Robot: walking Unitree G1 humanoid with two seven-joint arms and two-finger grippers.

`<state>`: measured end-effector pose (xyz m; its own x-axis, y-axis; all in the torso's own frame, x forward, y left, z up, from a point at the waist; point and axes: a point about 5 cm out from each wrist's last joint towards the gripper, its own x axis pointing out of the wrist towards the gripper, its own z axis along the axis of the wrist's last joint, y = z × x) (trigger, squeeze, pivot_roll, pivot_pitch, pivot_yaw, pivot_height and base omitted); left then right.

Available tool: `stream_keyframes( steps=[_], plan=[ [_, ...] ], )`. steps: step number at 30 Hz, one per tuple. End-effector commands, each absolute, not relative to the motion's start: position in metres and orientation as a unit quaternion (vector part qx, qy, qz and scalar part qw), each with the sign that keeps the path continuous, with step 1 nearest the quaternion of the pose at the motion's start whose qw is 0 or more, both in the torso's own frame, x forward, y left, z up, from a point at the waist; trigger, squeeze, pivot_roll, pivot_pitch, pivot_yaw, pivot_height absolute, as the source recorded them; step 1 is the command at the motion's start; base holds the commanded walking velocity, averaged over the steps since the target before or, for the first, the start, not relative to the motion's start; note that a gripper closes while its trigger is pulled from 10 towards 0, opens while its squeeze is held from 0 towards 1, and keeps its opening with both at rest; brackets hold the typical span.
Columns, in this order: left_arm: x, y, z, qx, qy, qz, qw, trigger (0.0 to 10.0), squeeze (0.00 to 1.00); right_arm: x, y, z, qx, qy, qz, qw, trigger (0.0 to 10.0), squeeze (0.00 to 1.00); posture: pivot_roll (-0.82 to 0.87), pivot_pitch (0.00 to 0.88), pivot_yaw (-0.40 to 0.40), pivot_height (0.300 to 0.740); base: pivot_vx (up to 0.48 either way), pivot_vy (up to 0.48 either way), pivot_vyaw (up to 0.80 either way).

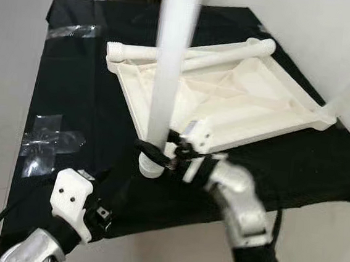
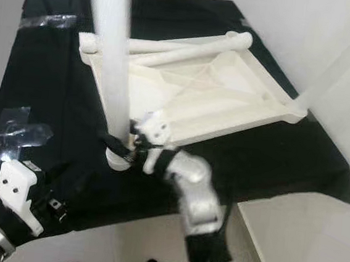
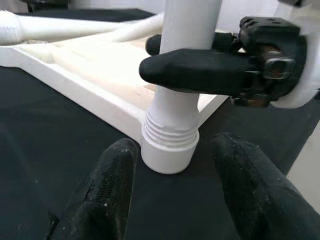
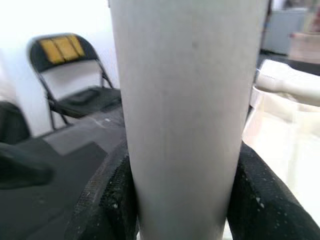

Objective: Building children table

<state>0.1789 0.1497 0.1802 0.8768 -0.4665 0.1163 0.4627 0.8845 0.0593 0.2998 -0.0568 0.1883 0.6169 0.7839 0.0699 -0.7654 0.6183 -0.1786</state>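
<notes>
A white table top (image 1: 251, 107) lies upside down on a black cloth (image 1: 86, 91). One white leg (image 1: 172, 62) stands upright at its near corner, with the threaded lower end (image 3: 167, 145) at the corner's collar. My right gripper (image 1: 160, 154) is shut on this leg just above the thread, one black finger (image 4: 107, 200) on each side. My left gripper (image 3: 175, 200) is open, low over the cloth, with the leg's base just beyond its fingertips and not touched. Two more white legs (image 2: 190, 42) lie along the far edge of the top.
Patches of clear tape (image 1: 50, 140) stick to the cloth at the left, with another (image 1: 73, 30) at the far left corner. The cloth's front edge (image 1: 171, 230) meets the pale floor close to me. A black folding chair (image 4: 75, 75) stands beyond the table.
</notes>
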Motion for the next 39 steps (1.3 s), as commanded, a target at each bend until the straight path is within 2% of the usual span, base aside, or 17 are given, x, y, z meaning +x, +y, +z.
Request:
stream_keyframes(
  steps=[1, 7, 8, 11, 13, 14, 16, 19, 20, 25, 26, 30, 31, 32, 33, 34, 39],
  plan=[
    [0.176, 0.150, 0.178, 0.011, -0.054, -0.246, 0.968, 10.0, 0.00, 0.296, -0.068, 0.154, -0.088, 0.019, 0.371, 0.924, 0.0, 0.00, 0.08, 0.245, -0.095, 0.740, 0.000, 0.000, 0.00],
    [0.178, 0.148, 0.178, 0.013, -0.055, -0.251, 0.966, 10.0, 0.00, 0.304, -0.069, 0.160, -0.086, 0.008, 0.374, 0.923, 0.0, 0.00, 0.10, 0.232, -0.107, 0.740, 0.000, 0.000, 0.00],
    [0.180, 0.149, 0.178, 0.014, -0.058, -0.246, 0.967, 10.0, 0.00, 0.313, -0.069, 0.171, -0.086, -0.002, 0.385, 0.919, 9.7, 0.00, 0.10, 0.226, -0.110, 0.740, 0.000, 0.000, 0.00],
    [0.181, 0.149, 0.178, 0.015, -0.060, -0.244, 0.968, 10.0, 0.00, 0.316, -0.065, 0.182, -0.074, -0.009, 0.401, 0.913, 10.0, 0.00, 0.11, 0.224, -0.110, 0.740, 0.000, 0.000, 0.00],
    [0.181, 0.149, 0.178, 0.015, -0.060, -0.244, 0.968, 10.0, 0.00, 0.315, -0.063, 0.185, -0.063, -0.012, 0.419, 0.906, 10.0, 0.00, 0.11, 0.224, -0.110, 0.740, 0.000, 0.000, 0.00],
    [0.182, 0.149, 0.179, 0.015, -0.061, -0.245, 0.968, 10.0, 0.00, 0.316, -0.061, 0.194, -0.049, -0.027, 0.451, 0.891, 10.0, 1.00, 0.12, 0.217, -0.105, 0.740, 0.000, 0.000, 0.00],
    [0.183, 0.149, 0.180, 0.016, -0.063, -0.246, 0.967, 10.0, 0.00, 0.319, -0.063, 0.211, -0.068, -0.075, 0.530, 0.842, 10.0, 1.00, 0.12, 0.216, -0.104, 0.740, 0.000, 0.000, 0.00],
    [0.183, 0.149, 0.179, 0.016, -0.063, -0.247, 0.967, 10.0, 0.00, 0.319, -0.064, 0.214, -0.070, -0.080, 0.557, 0.823, 10.0, 1.00, 0.13, 0.214, -0.105, 0.740, 0.000, 0.000, 0.00],
    [0.182, 0.149, 0.179, 0.016, -0.062, -0.247, 0.967, 10.0, 0.00, 0.320, -0.065, 0.216, -0.074, -0.082, 0.570, 0.814, 10.0, 0.00, 0.13, 0.213, -0.107, 0.740, 0.000, 0.000, 0.00],
    [0.182, 0.149, 0.179, 0.019, -0.061, -0.246, 0.967, 10.0, 0.00, 0.321, -0.063, 0.223, -0.084, -0.085, 0.622, 0.773, 10.0, 0.00, 0.15, 0.212, -0.118, 0.740, 0.000, 0.000, 0.00],
    [0.181, 0.150, 0.179, 0.020, -0.061, -0.244, 0.968, 10.0, 0.00, 0.324, -0.062, 0.228, -0.082, -0.087, 0.647, 0.753, 10.0, 0.00, 0.15, 0.213, -0.119, 0.740, 0.000, 0.000, 0.00],
    [0.181, 0.150, 0.179, 0.021, -0.060, -0.243, 0.968, 10.0, 0.00, 0.326, -0.061, 0.230, -0.082, -0.085, 0.653, 0.748, 10.0, 0.00, 0.15, 0.213, -0.119, 0.740, 0.000, 0.000, 0.00],
    [0.181, 0.150, 0.179, 0.022, -0.060, -0.242, 0.968, 10.0, 0.00, 0.332, -0.061, 0.232, -0.086, -0.084, 0.655, 0.746, 9.2, 0.00, 0.15, 0.213, -0.119, 0.740, 0.000, 0.000, 0.00],
    [0.182, 0.151, 0.179, 0.024, -0.060, -0.241, 0.968, 10.0, 0.00, 0.336, -0.061, 0.234, -0.086, -0.083, 0.655, 0.746, 6.5, 0.00, 0.16, 0.215, -0.120, 0.740, 0.000, 0.000, 0.00],
    [0.182, 0.151, 0.179, 0.024, -0.060, -0.241, 0.968, 10.0, 0.00, 0.336, -0.061, 0.234, -0.086, -0.083, 0.655, 0.746, 6.5, 0.00, 0.16, 0.215, -0.120, 0.740, 0.000, 0.000, 0.00],
    [0.183, 0.150, 0.179, 0.026, -0.061, -0.241, 0.968, 10.0, 0.00, 0.340, -0.061, 0.236, -0.083, -0.086, 0.658, 0.743, 0.0, 0.00, 0.16, 0.214, -0.125, 0.740, 0.000, 0.000, 0.00],
    [0.185, 0.150, 0.181, 0.029, -0.064, -0.241, 0.968, 10.0, 0.00, 0.344, -0.063, 0.244, -0.076, -0.092, 0.680, 0.724, 0.0, 0.00, 0.16, 0.216, -0.125, 0.740, 0.000, 0.000, 0.00]
  ],
)
